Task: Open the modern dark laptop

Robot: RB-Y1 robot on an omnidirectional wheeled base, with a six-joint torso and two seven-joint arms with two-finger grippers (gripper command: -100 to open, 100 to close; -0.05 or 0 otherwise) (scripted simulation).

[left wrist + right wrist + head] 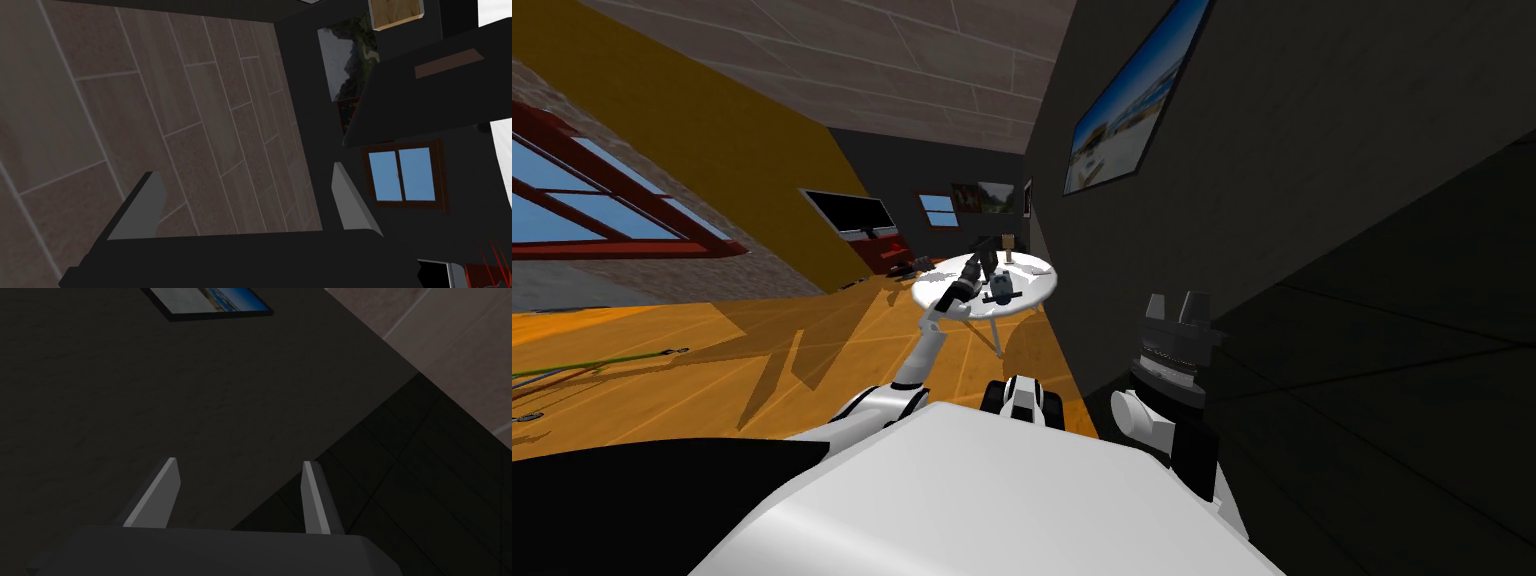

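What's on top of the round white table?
A small dark object, probably the laptop, and a small brown upright block. The open left gripper reaches over the round white table; its arm hides part of the tabletop, so anything beneath it cannot be seen.

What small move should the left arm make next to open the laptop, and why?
Probably shift the left gripper sideways toward the laptop on the white table: its fingers are open with nothing between them, and the laptop lies beyond one finger.
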